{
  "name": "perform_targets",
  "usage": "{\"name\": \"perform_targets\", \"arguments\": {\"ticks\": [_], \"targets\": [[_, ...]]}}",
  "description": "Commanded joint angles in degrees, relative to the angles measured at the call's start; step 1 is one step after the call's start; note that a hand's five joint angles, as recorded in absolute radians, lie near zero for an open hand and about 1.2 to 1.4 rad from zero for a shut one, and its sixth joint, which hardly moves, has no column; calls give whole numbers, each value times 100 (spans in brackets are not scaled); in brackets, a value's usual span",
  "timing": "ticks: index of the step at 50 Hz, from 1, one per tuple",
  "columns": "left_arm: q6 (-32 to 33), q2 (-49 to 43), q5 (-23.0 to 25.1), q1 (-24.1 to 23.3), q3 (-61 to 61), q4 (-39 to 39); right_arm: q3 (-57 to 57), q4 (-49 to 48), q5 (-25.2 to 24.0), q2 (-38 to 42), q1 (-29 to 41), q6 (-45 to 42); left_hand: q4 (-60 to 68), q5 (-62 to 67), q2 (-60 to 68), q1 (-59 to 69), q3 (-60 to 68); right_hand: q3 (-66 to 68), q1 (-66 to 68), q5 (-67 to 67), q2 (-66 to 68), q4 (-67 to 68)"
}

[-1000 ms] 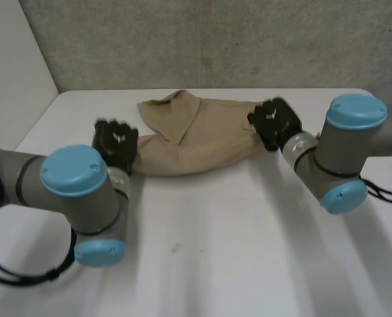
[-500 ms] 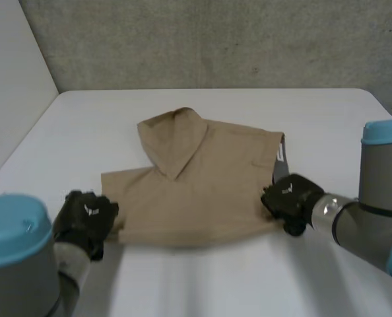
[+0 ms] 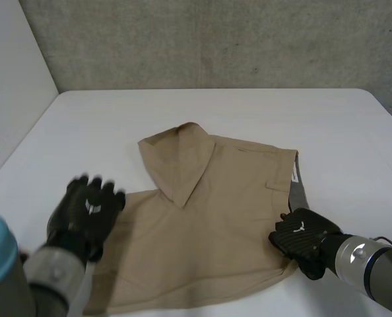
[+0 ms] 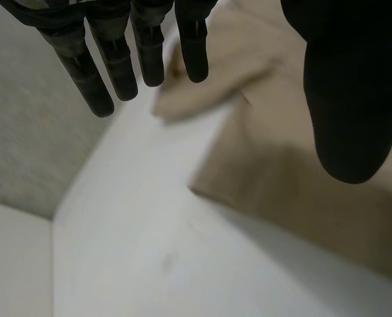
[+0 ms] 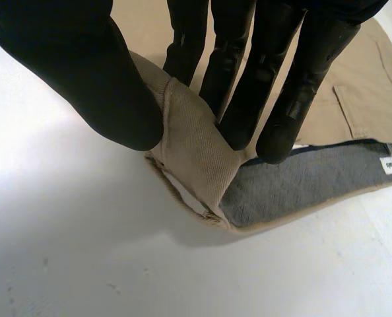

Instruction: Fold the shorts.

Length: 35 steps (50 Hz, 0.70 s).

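Tan shorts (image 3: 209,224) lie spread on the white table (image 3: 249,112), with one flap (image 3: 179,155) folded over at their far left. My left hand (image 3: 87,212) hovers at the shorts' left edge. In the left wrist view its fingers (image 4: 117,59) are straight and apart from the thumb, nothing is between them, and the shorts (image 4: 295,172) lie beyond. My right hand (image 3: 305,239) is at the shorts' near right corner. There its thumb (image 5: 84,72) and fingers pinch a raised fold of the cloth (image 5: 196,155) beside the grey inner waistband (image 5: 301,185).
A grey concrete wall (image 3: 216,39) stands behind the table. A white wall (image 3: 11,79) runs along the table's left side. Bare table top surrounds the shorts at the back and at the right.
Both hands have drawn the shorts toward the near edge and spread them flatter. My left hand has opened and let go of the cloth. The right hand still pinches its corner.
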Motion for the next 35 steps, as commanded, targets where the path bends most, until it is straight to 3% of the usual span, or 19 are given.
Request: {"name": "perform_targets", "arguments": {"ticks": [1, 7, 19, 29, 35], "targets": [[-52, -823, 1122, 649, 1057, 756, 89, -222, -60, 12, 18, 24, 695, 724, 658, 588, 648, 1083, 2336, 1332, 1233, 1172], [-420, -2183, 1852, 895, 2363, 1012, 133, -432, -51, 21, 9, 50, 1451, 1480, 1415, 1345, 1405, 1083, 2336, 1332, 1233, 1172], [-430, -4268, 2406, 1256, 4422, 924, 291, -670, -60, 82, 27, 147, 1989, 2019, 1953, 1883, 1943, 1083, 2336, 1332, 1233, 1172], [-149, -5192, 2460, 1282, 5434, 37, 344, -802, -51, 91, 9, 147, 2545, 2574, 2509, 2439, 2499, 1083, 2336, 1332, 1233, 1172], [-17, -5316, 2416, 1414, 5654, 19, 344, -889, -43, 91, 9, 147, 4864, 4893, 4827, 4757, 4817, 1083, 2336, 1332, 1233, 1172]]}}
